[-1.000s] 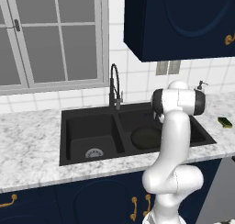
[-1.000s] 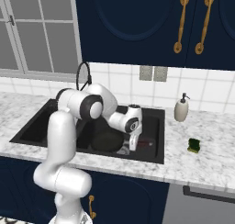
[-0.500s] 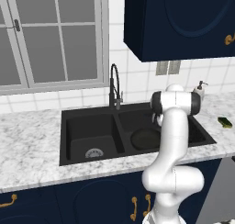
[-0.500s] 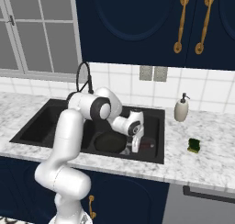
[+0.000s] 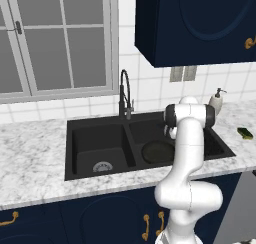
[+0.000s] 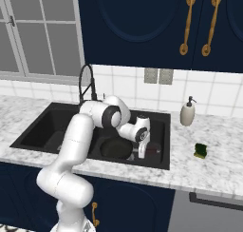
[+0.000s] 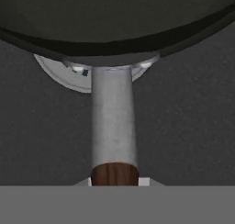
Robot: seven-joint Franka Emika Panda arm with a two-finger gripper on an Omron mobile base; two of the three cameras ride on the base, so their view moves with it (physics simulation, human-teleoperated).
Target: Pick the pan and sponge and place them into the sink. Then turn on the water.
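The black pan [image 6: 114, 149] lies low in the right basin of the black sink [image 6: 45, 131], its pale neck and red-brown handle [image 7: 114, 126] pointing right. My gripper [image 6: 141, 153] reaches down into that basin and is shut on the handle where it meets the neck. In the hand view the pan's dark bowl [image 7: 114, 21] spans the top, over a metal drain [image 7: 69, 74]. From the left, the pan [image 5: 157, 151] shows beside my arm in the sink [image 5: 75, 153]. The yellow-green sponge [image 6: 201, 150] [image 5: 245, 133] rests on the marble counter to the right of the sink. No water runs from the faucet [image 5: 124, 93].
A beige soap dispenser [image 6: 187, 113] [image 5: 216, 100] stands at the back of the counter, right of the sink. The gooseneck faucet [image 6: 88, 83] rises behind the centre divider. The left basin holds just its drain [image 5: 102, 166]. Dark cabinets hang overhead.
My arm's elbow has swung to the right over the sink. The hand has stayed low in the right basin on the pan's handle, and the pan has barely moved.
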